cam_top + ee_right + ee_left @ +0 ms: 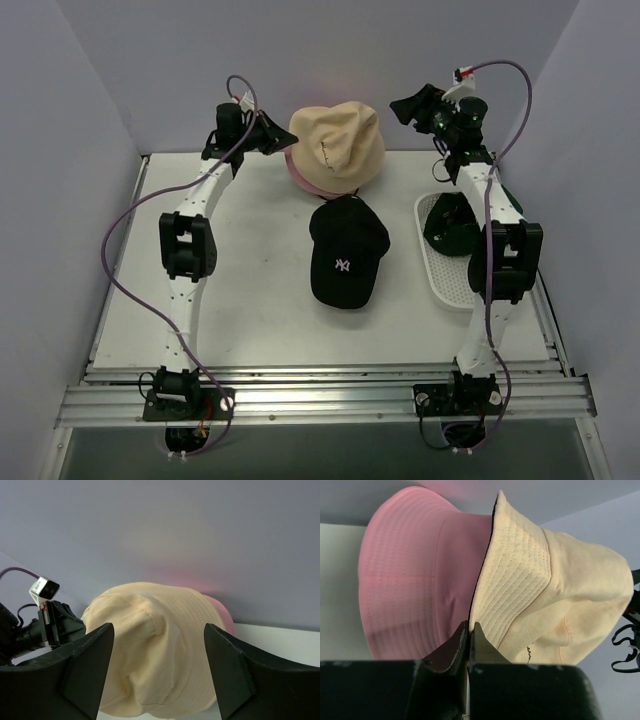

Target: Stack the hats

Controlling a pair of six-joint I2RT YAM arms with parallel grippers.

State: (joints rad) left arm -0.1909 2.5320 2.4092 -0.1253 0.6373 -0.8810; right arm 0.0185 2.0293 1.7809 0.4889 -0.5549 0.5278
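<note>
The left gripper (469, 632) reaches to the far edge of the table, left of centre. Its jaws are pressed together right where two brims meet; I cannot tell whether any fabric is caught between them. The pink bucket hat (415, 580) sits there at the middle of the far edge, and the tan bucket hat (555, 595) is stacked over it. Nearer the front edge, at the table's centre, the black baseball cap (345, 255) lies apart from them. The right gripper (158, 645) hangs above the far right corner, jaws spread wide and holding nothing. Along the right edge, the dark green hat (450, 225) rests in a white tray (445, 285).
</note>
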